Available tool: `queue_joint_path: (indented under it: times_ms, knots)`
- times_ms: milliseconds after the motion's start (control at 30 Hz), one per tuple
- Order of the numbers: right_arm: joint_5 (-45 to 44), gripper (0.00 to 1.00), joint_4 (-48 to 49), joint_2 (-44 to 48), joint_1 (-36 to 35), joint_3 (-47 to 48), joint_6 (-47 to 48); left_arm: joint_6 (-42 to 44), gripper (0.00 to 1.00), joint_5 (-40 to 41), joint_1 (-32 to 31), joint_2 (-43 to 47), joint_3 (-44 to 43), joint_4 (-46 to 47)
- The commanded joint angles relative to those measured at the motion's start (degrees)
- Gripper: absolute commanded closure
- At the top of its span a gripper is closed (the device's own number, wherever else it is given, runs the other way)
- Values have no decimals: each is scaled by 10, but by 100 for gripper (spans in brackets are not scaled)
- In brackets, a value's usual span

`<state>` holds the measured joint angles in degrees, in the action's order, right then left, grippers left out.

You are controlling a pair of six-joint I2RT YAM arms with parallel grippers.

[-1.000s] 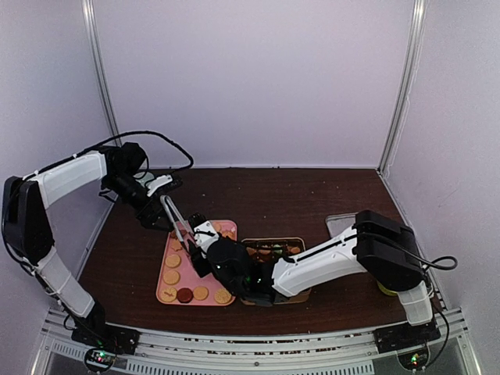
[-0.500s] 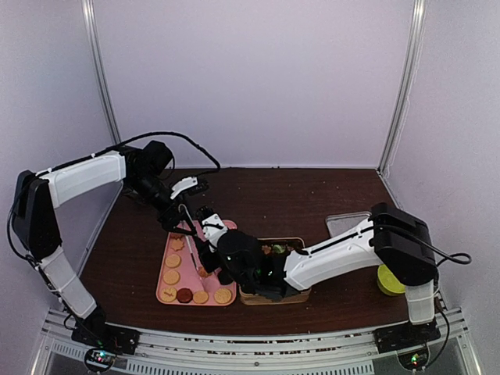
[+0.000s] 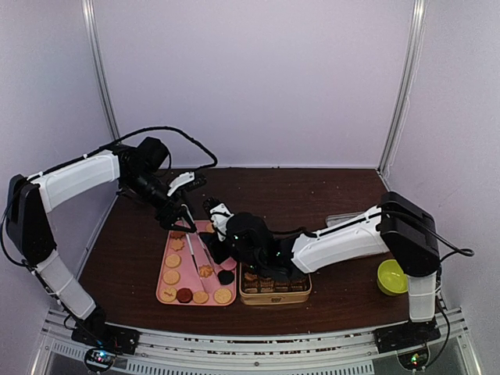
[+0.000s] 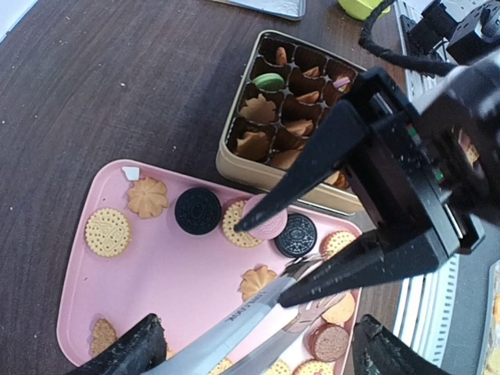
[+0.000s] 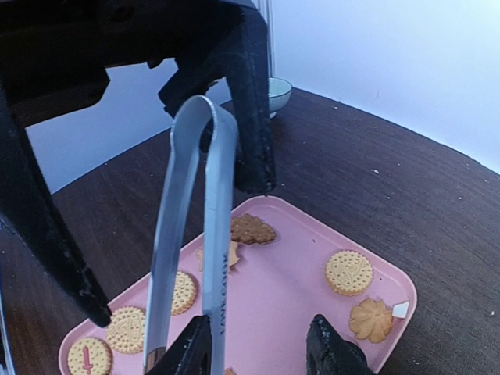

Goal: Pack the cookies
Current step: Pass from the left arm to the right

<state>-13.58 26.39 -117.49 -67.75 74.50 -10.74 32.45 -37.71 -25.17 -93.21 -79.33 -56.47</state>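
Observation:
The cookies (image 3: 172, 276) lie on a pink tray (image 3: 161, 266), mostly tan rounds, with two black ones (image 4: 197, 209) and a pink one (image 4: 266, 217). More fill the paper cups of a gold tin (image 3: 273, 297) right of it. Metal tongs (image 3: 194, 242) slant over the tray. Their bent end sits in my left gripper (image 3: 178, 211), which holds them with its jaws wide. My right gripper (image 3: 217, 248) is open above the tray. One of its fingers (image 4: 351, 269) is at one arm of the tongs, well above their tips; it grips nothing.
A green bowl (image 3: 391, 277) stands at the right edge, and a flat metal tray (image 3: 344, 221) behind it. A small white bowl (image 5: 277, 92) sits at the far left. White walls and posts close in the dark table on three sides.
My left arm shifted a little right, keeping the tongs over the pink tray. My right gripper shifted right and back, uncovering the tin, and now meets one arm of the tongs partway along.

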Motion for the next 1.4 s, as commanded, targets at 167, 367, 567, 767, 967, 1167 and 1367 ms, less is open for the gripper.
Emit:
queue_joint_path:
  times_ms: [167, 367, 567, 767, 967, 1167, 1367]
  knots:
    - [71, 58, -72, -26, 4, 69, -1, 15, 16, -32, -10, 19, -7, -22]
    - [22, 61, -102, -41, 8, 90, -1, 26, 17, -45, -10, 28, -14, -44]
    - [19, 65, -66, -26, 9, 51, -1, 50, 17, -74, -10, 38, -14, -74]
    - [23, 85, -60, -30, 7, 60, 5, 55, 18, -97, -13, 33, -18, -88]
    - [-34, 100, 30, -9, -10, 26, 10, 62, 15, -99, -7, 40, -31, -124]
    - [-85, 100, 173, 50, -17, -40, -8, 60, 2, -128, 38, 93, -36, -161]
    - [-71, 100, 270, 87, -23, -50, -22, 34, 2, -192, 40, 130, 8, -160]
